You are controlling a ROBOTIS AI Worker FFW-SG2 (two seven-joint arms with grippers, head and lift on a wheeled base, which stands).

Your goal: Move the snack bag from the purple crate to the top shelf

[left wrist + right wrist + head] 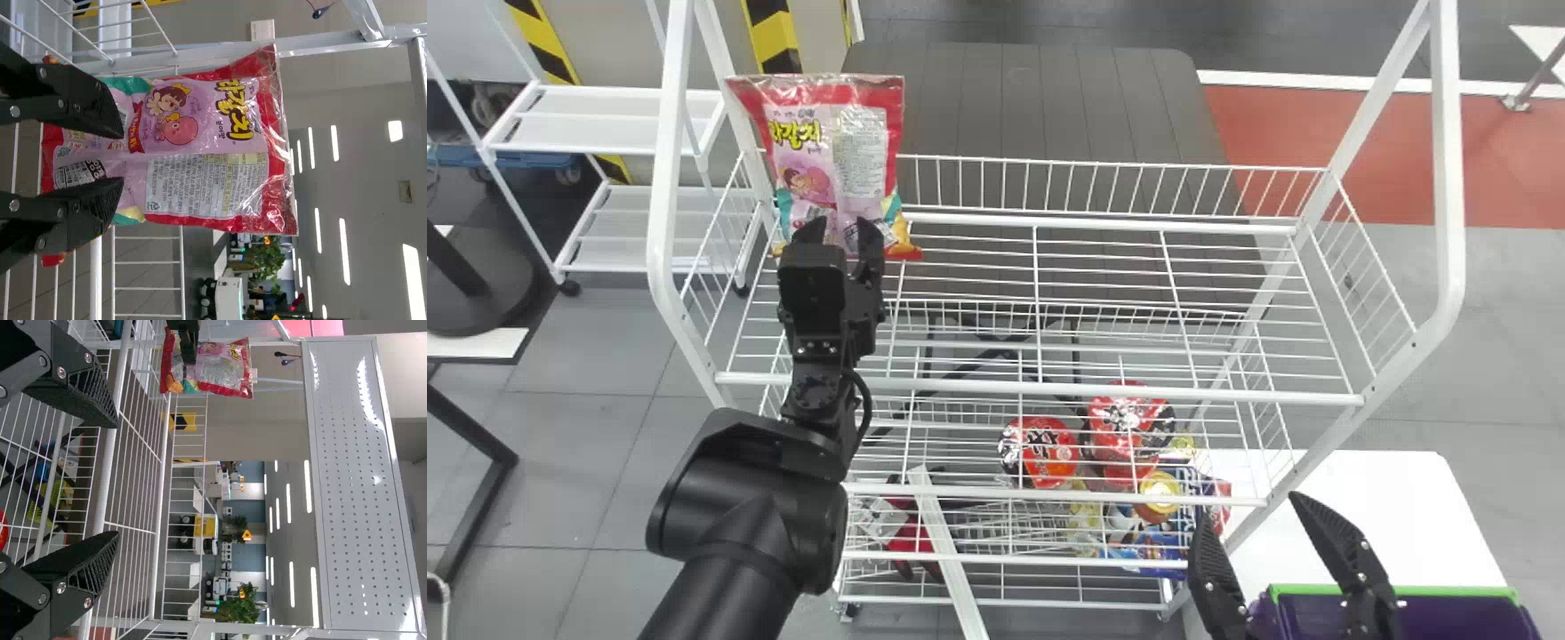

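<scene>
Snack bag (876, 133): looked pink, red-edged, creased, upright at top shelf (1049, 388)'s far left
Left gripper (840, 228): part-closed, pinched its lower front
Right gripper (1249, 508): gaped wide, empty

Left of the dark slatted surface (1049, 107) stands 1 white rack (605, 102); right, 1 orange floor patch (1280, 133).

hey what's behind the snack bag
Behind the snack bag, a white post and the wire back rail pass out of sight, with a dark surface beyond. What the bag covers can't be seen.
</scene>
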